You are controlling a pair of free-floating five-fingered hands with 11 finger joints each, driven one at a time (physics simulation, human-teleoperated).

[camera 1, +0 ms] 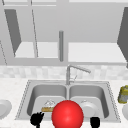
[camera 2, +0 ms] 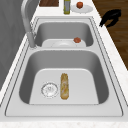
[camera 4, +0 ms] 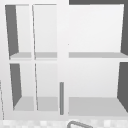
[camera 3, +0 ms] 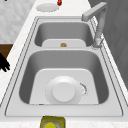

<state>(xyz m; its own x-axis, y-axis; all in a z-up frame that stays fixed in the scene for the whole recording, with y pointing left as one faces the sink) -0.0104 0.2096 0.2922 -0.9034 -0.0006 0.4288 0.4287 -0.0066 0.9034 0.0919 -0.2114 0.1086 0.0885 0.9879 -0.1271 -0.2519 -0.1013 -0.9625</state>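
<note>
A double steel sink [camera 1: 30, 86] is set in a pale speckled counter, seen from the front, with a tall faucet [camera 1: 68, 73] at the divider.

Two black hands float low at the sink's near edge. The left hand [camera 1: 36, 119] has its fingers spread and relaxed and holds nothing. The right hand [camera 1: 95, 122] shows as a dark rounded shape; whether its fingers are straight or curled cannot be told, and nothing is seen in its grip.

The thing nearest the left hand is a bread roll [camera 2: 64, 85], long, narrow and golden-brown with a crusty, mottled top. It lies flat on the floor of the left basin, just beyond and slightly to the right of the left hand, apart from it. Just beside it is the round metal drain [camera 2: 49, 89].

Between the two hands, a large glossy red ball [camera 1: 67, 114] stands in front of the sink and hides the middle of both basins.

Beyond the right hand, in the right basin, a white plate [camera 3: 64, 90] lies upside down and covers most of that basin's drain. In the left side view a small reddish item [camera 2: 77, 40] sits by the plate; what it is cannot be made out.

Further right of the right hand, on the counter, stands a yellow-green container [camera 1: 123, 94], cut off by the picture's edge. In the right side view a hand [camera 3: 3, 63] is also cut off at the frame's edge.
</note>
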